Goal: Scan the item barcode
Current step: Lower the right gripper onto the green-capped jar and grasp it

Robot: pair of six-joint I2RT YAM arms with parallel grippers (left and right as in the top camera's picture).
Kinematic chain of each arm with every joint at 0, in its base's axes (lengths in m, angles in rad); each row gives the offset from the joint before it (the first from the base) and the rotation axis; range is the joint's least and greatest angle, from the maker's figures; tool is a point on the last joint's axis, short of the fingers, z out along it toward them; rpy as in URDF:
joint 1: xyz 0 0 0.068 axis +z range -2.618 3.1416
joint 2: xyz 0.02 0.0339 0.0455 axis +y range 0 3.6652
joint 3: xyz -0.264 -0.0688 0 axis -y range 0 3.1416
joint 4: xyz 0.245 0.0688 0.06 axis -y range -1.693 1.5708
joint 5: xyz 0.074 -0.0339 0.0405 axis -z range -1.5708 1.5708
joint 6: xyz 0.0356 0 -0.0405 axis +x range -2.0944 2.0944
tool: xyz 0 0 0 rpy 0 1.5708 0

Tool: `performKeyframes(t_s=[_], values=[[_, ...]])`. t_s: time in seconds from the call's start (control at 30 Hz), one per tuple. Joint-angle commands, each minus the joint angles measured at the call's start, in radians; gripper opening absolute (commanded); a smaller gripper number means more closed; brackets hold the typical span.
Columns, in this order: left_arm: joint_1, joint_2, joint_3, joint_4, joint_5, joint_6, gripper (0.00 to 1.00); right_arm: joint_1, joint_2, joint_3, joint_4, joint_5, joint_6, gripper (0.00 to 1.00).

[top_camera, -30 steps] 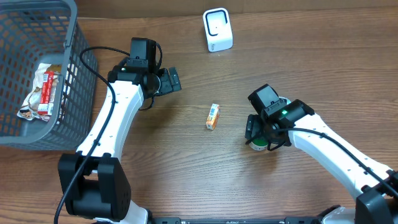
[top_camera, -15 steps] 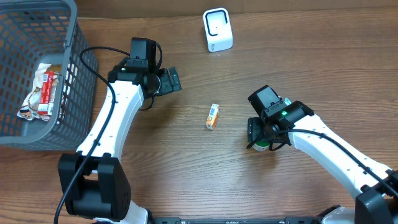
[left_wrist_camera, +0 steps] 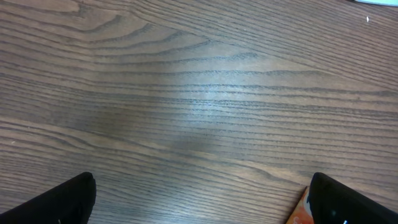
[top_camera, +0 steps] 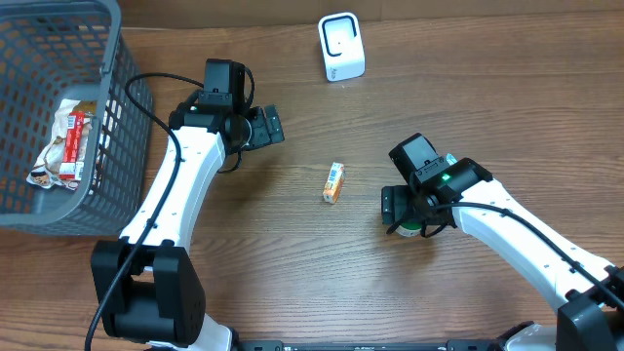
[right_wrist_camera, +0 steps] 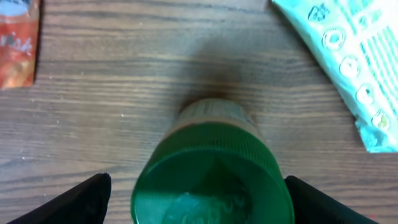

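Observation:
A small bottle with a green cap (right_wrist_camera: 211,180) stands upright on the wooden table, and no barcode on it shows. My right gripper (right_wrist_camera: 202,202) is right above it and open. Its black fingers (right_wrist_camera: 74,202) flank the cap with a gap on the left side only. From overhead the right gripper (top_camera: 408,216) covers most of the bottle (top_camera: 407,230). An orange packet (top_camera: 334,182) lies flat at the table's middle. My left gripper (top_camera: 265,127) hovers open and empty farther back-left. Its own view shows bare wood and the orange packet's corner (left_wrist_camera: 298,213) beside one finger. The white scanner (top_camera: 341,47) stands at the back.
A grey mesh basket (top_camera: 117,107) at the far left holds a snack wrapper (top_camera: 66,144). A pale teal packet (right_wrist_camera: 348,62) lies just right of the bottle. The orange packet (right_wrist_camera: 18,43) lies to the bottle's left.
The right gripper's jaws have spread wider around the bottle cap. The left arm and the orange packet have not moved.

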Motion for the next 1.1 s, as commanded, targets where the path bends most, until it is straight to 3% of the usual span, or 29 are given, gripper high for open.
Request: performKeyframes(t_s=[0.0, 0.63, 0.93, 1.07], values=[[0.0, -0.006, 0.007, 0.001, -0.006, -0.006, 1.0, 0.004, 0.002, 0.008, -0.015, 0.001, -0.005, 0.9], [-0.001, -0.006, 0.007, 0.001, -0.006, -0.006, 1.0, 0.004, 0.143, 0.006, 0.014, 0.027, -0.008, 0.91], [-0.001, -0.006, 0.007, 0.001, -0.006, -0.006, 1.0, 0.004, 0.181, 0.006, 0.019, 0.034, -0.008, 0.73], [-0.001, -0.006, 0.007, 0.001, -0.006, -0.006, 1.0, 0.004, 0.181, 0.007, 0.01, 0.034, -0.008, 0.74]])
